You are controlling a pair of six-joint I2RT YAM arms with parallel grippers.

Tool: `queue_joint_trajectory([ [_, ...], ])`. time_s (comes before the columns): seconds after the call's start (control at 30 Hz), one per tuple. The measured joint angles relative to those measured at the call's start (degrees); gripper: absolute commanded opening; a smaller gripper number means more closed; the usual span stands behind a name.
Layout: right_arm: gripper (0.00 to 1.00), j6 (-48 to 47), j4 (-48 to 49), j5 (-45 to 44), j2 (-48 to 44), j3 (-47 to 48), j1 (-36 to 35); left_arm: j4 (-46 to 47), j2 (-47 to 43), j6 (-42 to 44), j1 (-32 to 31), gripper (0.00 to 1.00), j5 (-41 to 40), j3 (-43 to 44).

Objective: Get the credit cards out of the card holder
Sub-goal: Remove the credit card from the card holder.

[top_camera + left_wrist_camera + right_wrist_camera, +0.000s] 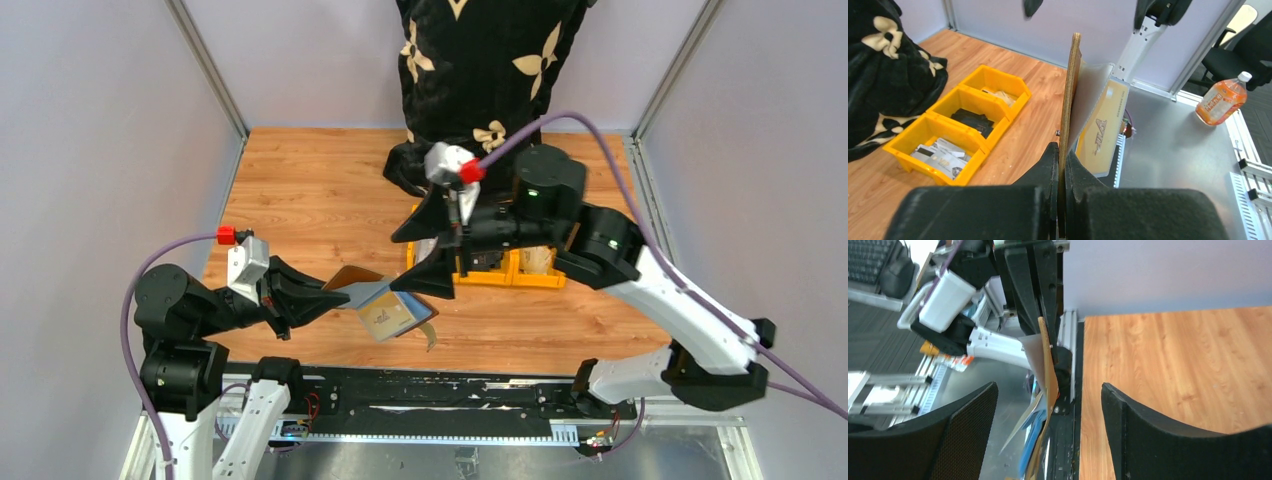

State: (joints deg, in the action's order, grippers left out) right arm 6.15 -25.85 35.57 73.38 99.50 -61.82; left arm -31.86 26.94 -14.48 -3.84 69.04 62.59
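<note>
The left gripper (pixel 333 296) was clamped shut on one flap of the small brown leather-like card holder (pixel 356 279). It held the holder spread open over the near part of the wooden table (pixel 300 190), with the shiny grey inner side and a tan credit card (pixel 388 318) showing. The right gripper (pixel 437 246) hung just beyond the holder, its jaws spread wide and empty, in front of the yellow plastic bins (pixel 535 281).
</note>
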Motion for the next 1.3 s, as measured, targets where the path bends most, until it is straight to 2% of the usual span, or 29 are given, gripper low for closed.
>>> queue_joint_trajectory([
  [0.13, 0.79, -2.75, -4.94, 2.16, 7.04, 2.56, -2.25, -2.69, 0.00, 2.34, 0.00, 0.00, 1.01, -0.63],
  [0.2, 0.73, -4.22, -7.45, 2.40, 9.70, 3.76, -3.56, -3.74, 0.00, 3.34, 0.00, 0.00, 1.40, -0.68],
  [0.27, 0.60, -5.49, -9.53, 2.49, 11.52, 4.94, -4.28, -4.37, 0.00, 3.87, 0.00, 0.00, 1.68, -0.68],
  [0.3, 0.47, -6.01, -10.12, 2.58, 12.04, 5.29, -4.48, -4.57, 0.00, 4.26, 0.00, 0.00, 1.88, -0.68],
  [0.37, 0.28, -6.95, -11.34, 2.95, 12.61, 5.97, -4.59, -4.81, 0.00, 4.94, 0.00, 0.00, 2.19, -0.68],
  [0.4, 0.12, -7.02, -11.82, 2.99, 12.72, 6.32, -4.59, -4.92, 0.00, 5.20, 0.00, 0.07, 2.23, -0.68],
  [0.43, 0.02, -7.15, -12.09, 3.02, 12.79, 6.73, -4.59, -5.18, 0.02, 5.66, 0.00, 0.26, 2.32, -0.68],
  [0.5, 0.00, -7.30, -12.11, 2.97, 12.81, 7.23, -4.59, -5.66, 0.04, 6.36, 0.00, 0.67, 2.34, -0.68],
  [0.57, 0.00, -7.28, -11.76, 2.67, 12.79, 7.32, -4.59, -5.97, 0.04, 7.10, 0.00, 0.94, 2.16, -0.81],
  [0.6, 0.00, -7.23, -11.02, 2.27, 12.66, 6.95, -4.59, -6.27, 0.04, 6.97, 0.00, 0.99, 1.84, -0.90],
  [0.7, 0.00, -5.20, -5.05, 0.72, 9.75, 1.18, -4.59, -7.17, 0.04, 7.08, 0.00, 1.00, -0.42, -1.09],
  [0.8, 0.00, -0.83, 5.29, -1.16, 4.33, -9.07, -4.59, -6.38, 0.04, 5.11, 0.00, 0.94, -2.71, -1.53],
  [0.9, 0.00, 4.63, 19.65, -3.30, -1.51, -20.31, -4.59, -0.74, -0.72, -1.62, 0.00, 0.79, -3.69, -4.15],
  [0.97, 0.00, 8.94, 30.21, -5.01, -5.18, -27.93, -4.59, 5.27, -1.66, -8.48, 0.00, 0.65, -3.87, -7.13],
  [1.07, 0.00, 14.67, 43.63, -7.30, -8.04, -36.35, -4.63, 12.66, -2.40, -16.61, 0.00, 0.33, -4.24, -9.77],
  [1.17, 0.00, 18.78, 52.19, -9.14, -7.93, -40.65, -4.81, 17.09, -2.40, -21.38, 0.00, 0.12, -4.26, -9.97],
  [1.23, 0.09, 20.46, 54.42, -9.51, -7.34, -41.27, -4.81, 18.56, -2.40, -22.62, 0.00, 0.00, -4.17, -9.66],
  [1.3, 0.30, 21.51, 55.01, -9.46, -7.04, -41.22, -4.81, 19.12, -2.40, -23.02, 0.00, 0.00, -3.80, -9.29],
])
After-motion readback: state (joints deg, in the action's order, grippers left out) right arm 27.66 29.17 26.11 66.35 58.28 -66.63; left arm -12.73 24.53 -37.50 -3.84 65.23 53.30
